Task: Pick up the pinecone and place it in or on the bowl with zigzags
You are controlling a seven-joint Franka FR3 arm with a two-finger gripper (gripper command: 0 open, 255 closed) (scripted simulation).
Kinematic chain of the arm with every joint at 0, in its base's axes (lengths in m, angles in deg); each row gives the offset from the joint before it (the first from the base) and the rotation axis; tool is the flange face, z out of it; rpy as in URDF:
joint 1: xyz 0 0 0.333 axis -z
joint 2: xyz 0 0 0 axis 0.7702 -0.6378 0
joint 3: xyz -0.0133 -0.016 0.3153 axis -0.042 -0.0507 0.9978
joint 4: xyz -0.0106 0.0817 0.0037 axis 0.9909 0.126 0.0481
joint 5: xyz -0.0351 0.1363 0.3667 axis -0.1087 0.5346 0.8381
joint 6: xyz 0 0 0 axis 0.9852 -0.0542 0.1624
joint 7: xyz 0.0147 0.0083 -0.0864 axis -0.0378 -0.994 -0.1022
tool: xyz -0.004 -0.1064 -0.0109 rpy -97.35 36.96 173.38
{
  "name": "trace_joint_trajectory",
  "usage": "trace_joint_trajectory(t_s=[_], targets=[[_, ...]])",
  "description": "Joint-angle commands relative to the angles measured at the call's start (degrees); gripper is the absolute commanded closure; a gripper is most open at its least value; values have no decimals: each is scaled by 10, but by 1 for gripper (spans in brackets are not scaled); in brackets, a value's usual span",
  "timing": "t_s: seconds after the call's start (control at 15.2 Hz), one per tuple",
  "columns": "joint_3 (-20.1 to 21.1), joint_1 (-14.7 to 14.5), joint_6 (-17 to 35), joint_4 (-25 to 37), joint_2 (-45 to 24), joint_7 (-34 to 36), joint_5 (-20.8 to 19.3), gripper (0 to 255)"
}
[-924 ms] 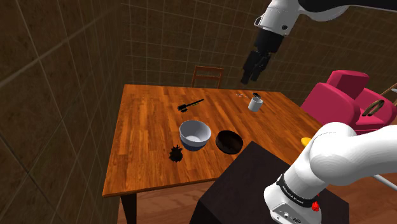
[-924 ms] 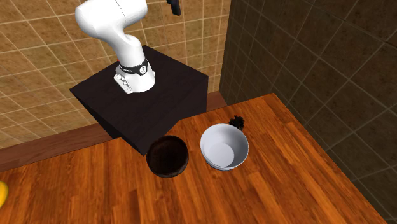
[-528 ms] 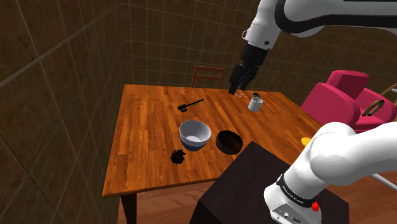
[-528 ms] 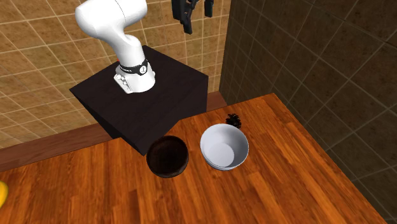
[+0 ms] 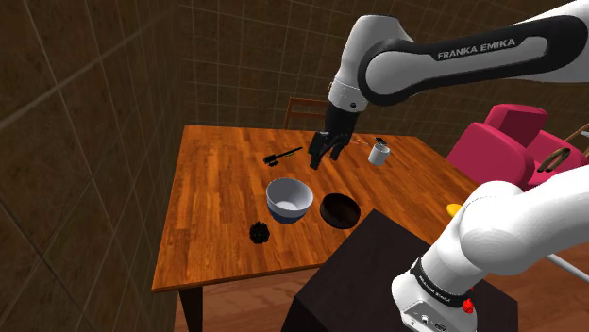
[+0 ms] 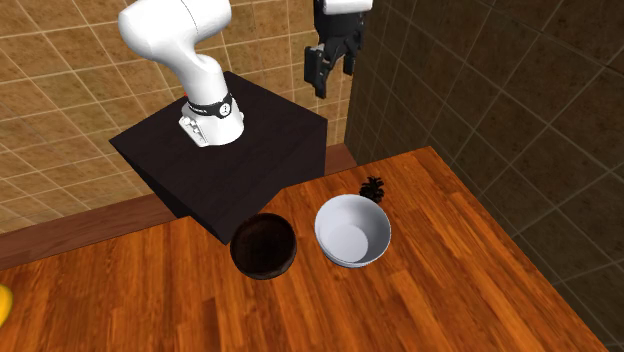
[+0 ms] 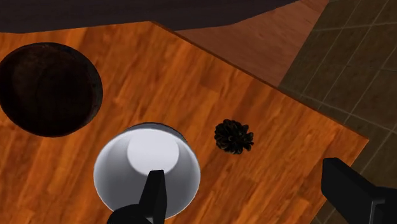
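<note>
**Pinecone on desk, pincer open above it**

Pinecone (image 5: pixel 257 231) (image 6: pixel 373 188) (image 7: pixel 233 137) is dark and spiky. It sits on the wooden desk (image 5: pixel 217 179) (image 6: pixel 430 290) (image 7: pixel 159 76) near a corner and close to the edge, with nothing gripping it. Pale bowl (image 5: pixel 289 200) (image 6: pixel 352 231) (image 7: pixel 146 168) is just beside the pinecone, upright, with a small gap between them in the wrist view. Dark bowl (image 5: pixel 340 209) (image 6: pixel 263 245) (image 7: pixel 49 89) is on the pale bowl's other side, close to it and next to the black stand (image 5: pixel 378 273) (image 6: pixel 225 150).

Pincer (image 5: pixel 319 156) (image 6: pixel 325 72) (image 7: pixel 254 197) hangs in the air over the desk, pointing down. Its fingers are wide apart and hold nothing. In the wrist view one finger overlaps the pale bowl's rim, and the pinecone lies ahead between the two fingers, well below them.

Further out in the shoulder view:
- a black brush (image 5: pixel 281 155) lies on the desk, and a white mug (image 5: pixel 378 152) stands near the far edge
- a wooden chair (image 5: pixel 308 113) is behind the desk
- a pink armchair (image 5: pixel 505 141) is at that view's right
</note>
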Motion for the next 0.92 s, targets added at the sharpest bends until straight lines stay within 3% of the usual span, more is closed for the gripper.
trace_joint_trajectory(t_s=[0.0,0.46,0.86], targets=[[15,1,45,-5,-40,15,-2,0],[61,13,187,1,-194,84,-36,0],[79,22,286,41,-346,182,-125,0]])
